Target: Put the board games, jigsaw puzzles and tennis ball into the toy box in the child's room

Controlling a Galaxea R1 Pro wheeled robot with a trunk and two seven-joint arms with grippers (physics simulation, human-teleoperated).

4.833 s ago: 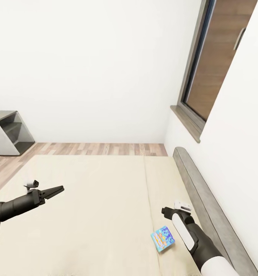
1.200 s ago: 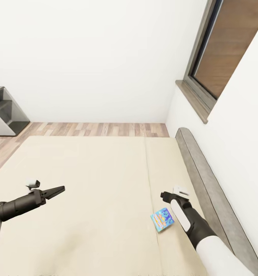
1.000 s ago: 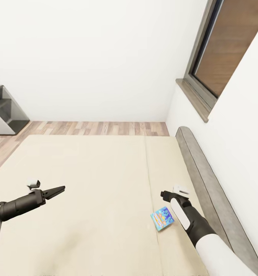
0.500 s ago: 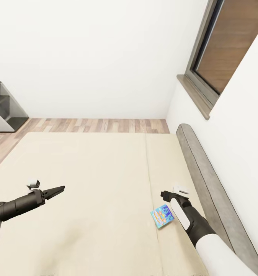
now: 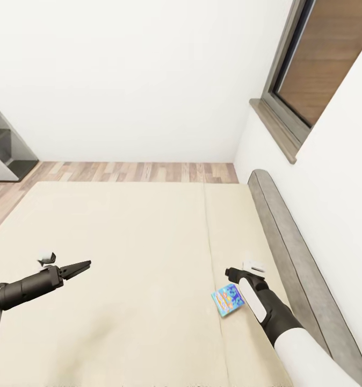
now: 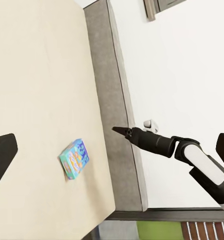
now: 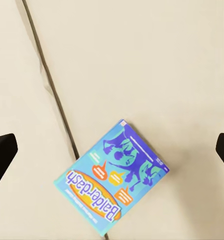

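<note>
bed (image 5: 122,242): a plain beige mattress is spreading across the head view, with a grey headboard (image 5: 294,252) running along its right side against the white wall.
board game: a blue printed box lettered balderdash (image 7: 113,181) is lying flat on the mattress near the headboard, sitting across a seam in the mattress; it is also showing in the head view (image 5: 227,300) and the left wrist view (image 6: 74,158).
right gripper (image 5: 233,273): it is hanging over the mattress just beside the blue box without touching it; the right wrist view is showing both fingertips far apart at the picture's edges, so the jaws are standing wide and holding nothing.
left gripper (image 5: 78,267): it is hovering over the left part of the mattress, well apart from the box; its fingers are standing wide apart, with nothing between them.
room: a wood-plank floor (image 5: 132,171), a window (image 5: 320,64) and a grey side unit (image 5: 4,145) are showing beyond the bed.
</note>
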